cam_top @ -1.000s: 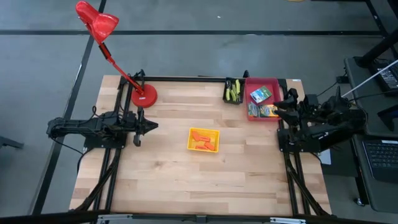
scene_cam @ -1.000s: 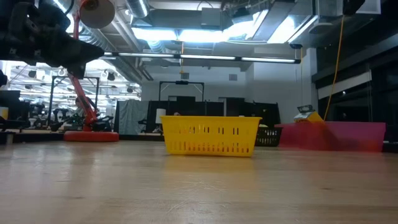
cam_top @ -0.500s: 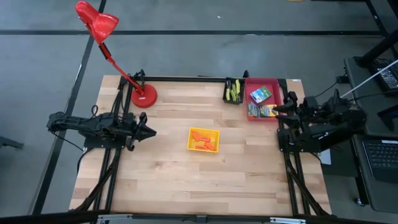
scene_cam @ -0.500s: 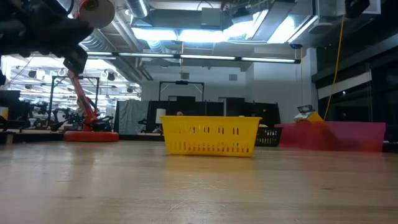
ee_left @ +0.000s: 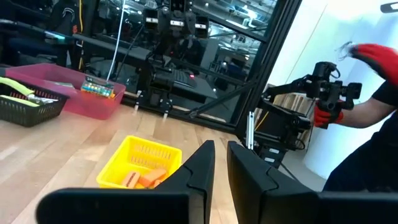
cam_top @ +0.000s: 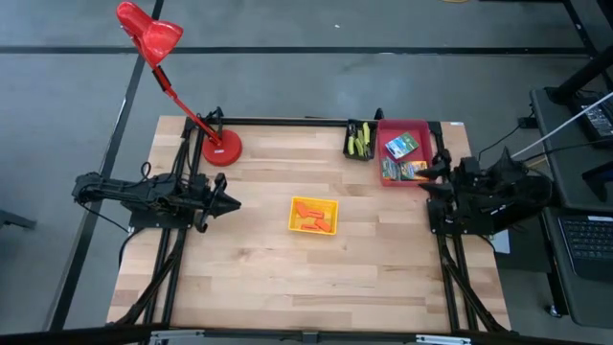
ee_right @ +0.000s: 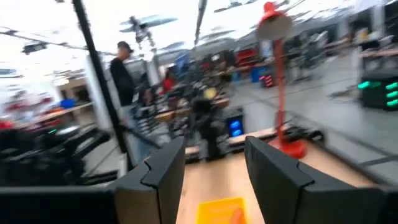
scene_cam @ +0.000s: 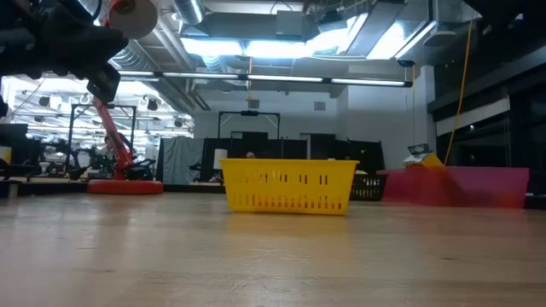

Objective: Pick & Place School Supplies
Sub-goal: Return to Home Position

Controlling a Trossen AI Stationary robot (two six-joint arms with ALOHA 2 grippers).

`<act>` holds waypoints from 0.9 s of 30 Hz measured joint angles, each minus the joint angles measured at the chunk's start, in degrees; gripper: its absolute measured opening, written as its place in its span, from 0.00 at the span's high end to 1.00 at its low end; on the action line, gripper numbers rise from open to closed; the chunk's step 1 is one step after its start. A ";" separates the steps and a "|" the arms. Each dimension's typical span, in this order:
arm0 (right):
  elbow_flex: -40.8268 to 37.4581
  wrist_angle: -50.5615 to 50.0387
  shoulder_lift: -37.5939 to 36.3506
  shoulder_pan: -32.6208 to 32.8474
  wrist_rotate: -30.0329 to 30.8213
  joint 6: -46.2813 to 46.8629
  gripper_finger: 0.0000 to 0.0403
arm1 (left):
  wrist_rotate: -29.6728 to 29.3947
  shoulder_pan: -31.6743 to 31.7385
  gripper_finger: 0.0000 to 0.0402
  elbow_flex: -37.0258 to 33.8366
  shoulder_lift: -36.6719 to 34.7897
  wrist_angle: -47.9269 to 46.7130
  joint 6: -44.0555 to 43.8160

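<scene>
A yellow tray [cam_top: 314,215] at the table's middle holds several tiny orange pieces [cam_top: 311,218]. At the far edge, a black bin [cam_top: 359,141] holds the yellow-green-handled scissors [cam_top: 361,144]. Beside it, a red bin [cam_top: 427,134] holds the printed boxes [cam_top: 402,147]. My left gripper [cam_top: 233,202] hovers left of the yellow tray with its fingers nearly shut. In the left wrist view it [ee_left: 221,163] points at the tray [ee_left: 142,163]. My right gripper [cam_top: 428,179] is open and empty, just near of the red bin's right corner.
A red desk lamp stands with its base [cam_top: 221,149] at the far left corner, its head beyond the table. Bare wood lies all around the yellow tray and across the near half. People stand beyond the table, one with red gloves [ee_left: 373,59].
My left gripper has shifted a little toward the table's near edge and then held still. My right gripper has moved down beside the red bin. No object has moved.
</scene>
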 joint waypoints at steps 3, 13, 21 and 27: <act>-1.74 -1.06 0.14 0.02 -4.77 1.37 0.57 | 0.00 0.00 0.91 0.00 -0.02 -0.03 0.00; -10.01 8.92 0.05 0.02 -7.86 -2.36 0.57 | -0.01 0.00 0.90 0.00 -0.04 -0.22 -0.01; -24.54 24.04 0.11 -0.02 -6.08 -1.62 0.57 | 0.00 0.00 0.91 0.00 -0.04 -0.22 0.00; -24.34 18.08 0.07 -0.05 -6.21 -7.13 0.57 | 0.00 0.00 0.90 0.00 -0.04 -0.22 -0.02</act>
